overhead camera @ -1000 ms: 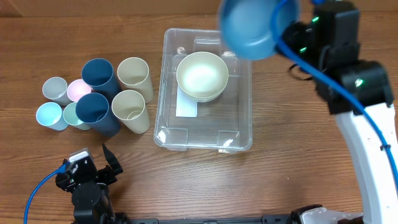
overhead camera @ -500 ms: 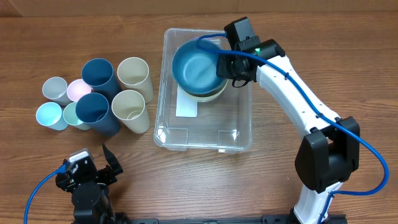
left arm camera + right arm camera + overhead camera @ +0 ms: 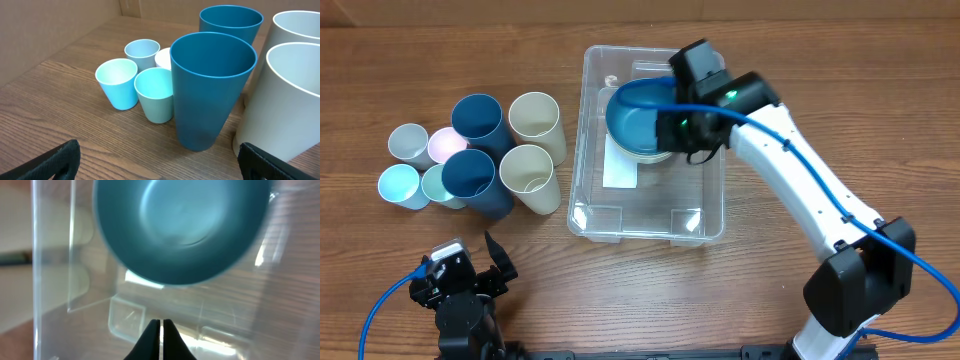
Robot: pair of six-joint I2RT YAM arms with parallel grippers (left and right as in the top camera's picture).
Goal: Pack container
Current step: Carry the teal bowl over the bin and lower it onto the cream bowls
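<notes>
The clear container (image 3: 650,232) stands at the table's middle, with a white label (image 3: 620,172) on its base. A blue bowl (image 3: 638,125) rests inside it on a cream bowl (image 3: 663,157), of which only a sliver shows. My right gripper (image 3: 685,135) hangs over the blue bowl's right rim. In the right wrist view its fingers (image 3: 160,322) are closed to a thin, empty gap, and the blue bowl (image 3: 182,230) lies a little beyond the tips, above the container's floor (image 3: 127,317). My left gripper (image 3: 472,258) is open and empty near the front left edge.
Left of the container stand two tall dark blue cups (image 3: 480,118) (image 3: 472,175), two tall cream cups (image 3: 535,118) (image 3: 527,172) and several small pastel cups (image 3: 408,143). The left wrist view shows them just ahead of the open fingers (image 3: 160,162), the nearest being a dark blue cup (image 3: 212,85).
My right arm swung in from the upper right and lowered the blue bowl into the container onto the cream bowl. The left arm has not moved.
</notes>
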